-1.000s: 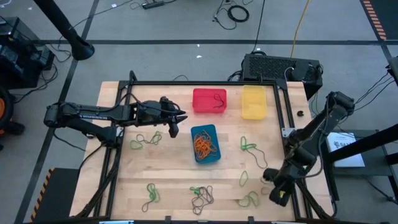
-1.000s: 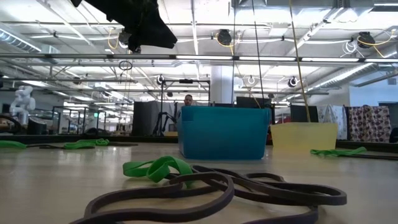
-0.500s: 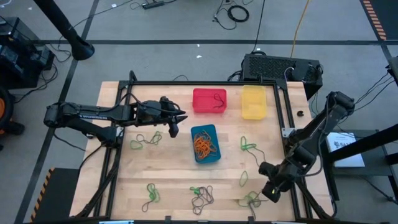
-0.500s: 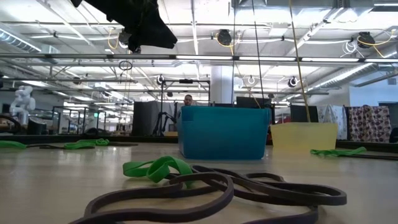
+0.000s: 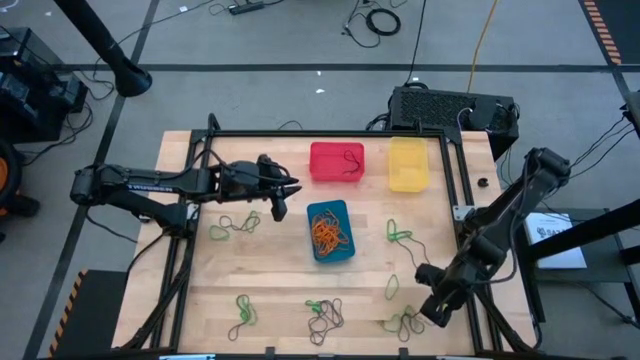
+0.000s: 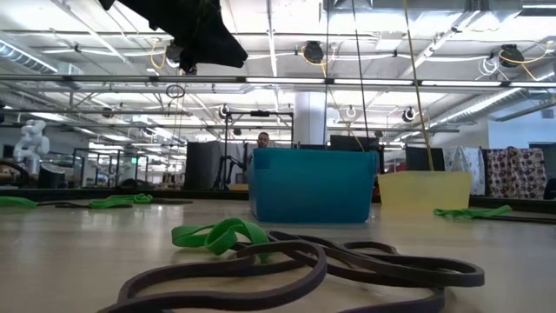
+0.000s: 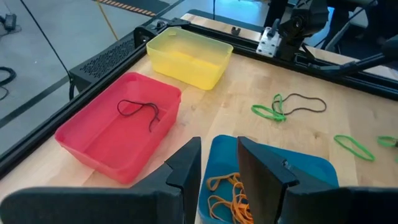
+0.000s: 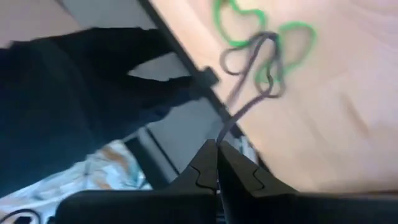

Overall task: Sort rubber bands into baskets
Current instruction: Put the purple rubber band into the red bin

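Red basket [image 5: 337,162] holds one dark rubber band [image 7: 140,111]. Yellow basket [image 5: 408,164] stands to its right. Blue basket [image 5: 330,230] holds orange rubber bands [image 5: 328,235]. My left gripper [image 7: 219,146] hangs open, nothing between its fingers, above the blue basket's far left corner [image 5: 279,200]. My right gripper [image 5: 428,312] is at the near right of the table, shut on a dark rubber band [image 8: 255,62] that is tangled with a green one [image 8: 239,28]. Green and dark bands [image 5: 322,318] lie loose on the wood. My right gripper pinches one strand of the dark rubber band [image 8: 231,124] between its two fingertips. The fingers slant down from the table's right side. From the tips the strand runs almost straight to the band's loops, which lie on the table among the green band.
A black frame rail [image 5: 455,200] borders the table's right side, close behind my right gripper. More green bands lie at the left [image 5: 232,225], near left [image 5: 243,310] and right [image 5: 398,232]. In the low view, green [image 6: 221,235] and dark bands [image 6: 304,265] lie before the blue basket [image 6: 313,184].
My right gripper has swung a little toward the table's left, toward the green and dark bands by the near edge, and its wrist has turned.
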`<act>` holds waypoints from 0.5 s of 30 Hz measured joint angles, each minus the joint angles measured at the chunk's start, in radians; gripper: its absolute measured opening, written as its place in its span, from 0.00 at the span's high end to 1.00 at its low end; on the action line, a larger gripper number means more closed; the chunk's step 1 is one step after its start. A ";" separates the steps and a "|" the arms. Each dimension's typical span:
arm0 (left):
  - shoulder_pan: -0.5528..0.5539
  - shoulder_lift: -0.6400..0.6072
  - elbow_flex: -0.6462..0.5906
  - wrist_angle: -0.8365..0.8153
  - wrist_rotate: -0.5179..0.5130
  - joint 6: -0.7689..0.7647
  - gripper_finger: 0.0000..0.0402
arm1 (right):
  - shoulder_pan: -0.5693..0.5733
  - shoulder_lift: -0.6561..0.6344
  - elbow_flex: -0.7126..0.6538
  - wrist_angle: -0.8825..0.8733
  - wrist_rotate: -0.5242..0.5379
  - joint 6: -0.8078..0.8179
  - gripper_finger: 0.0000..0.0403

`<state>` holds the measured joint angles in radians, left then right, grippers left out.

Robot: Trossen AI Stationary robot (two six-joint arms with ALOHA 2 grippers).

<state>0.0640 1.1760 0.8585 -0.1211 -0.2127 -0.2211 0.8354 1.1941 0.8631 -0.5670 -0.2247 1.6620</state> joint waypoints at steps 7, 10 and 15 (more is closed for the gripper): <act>0.033 0.000 0.000 0.001 0.001 -0.001 0.73 | -0.005 -0.074 0.002 0.017 0.018 0.071 1.00; 0.049 0.000 0.000 0.003 0.021 -0.002 0.73 | -0.005 -0.087 0.002 -0.069 0.032 0.136 0.99; 0.072 0.000 0.000 0.011 0.051 -0.007 0.73 | -0.005 -0.087 0.002 -0.093 0.059 0.143 0.91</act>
<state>0.1361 1.1761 0.8589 -0.1097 -0.1613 -0.2279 0.8303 1.1069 0.8650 -0.6603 -0.1660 1.8055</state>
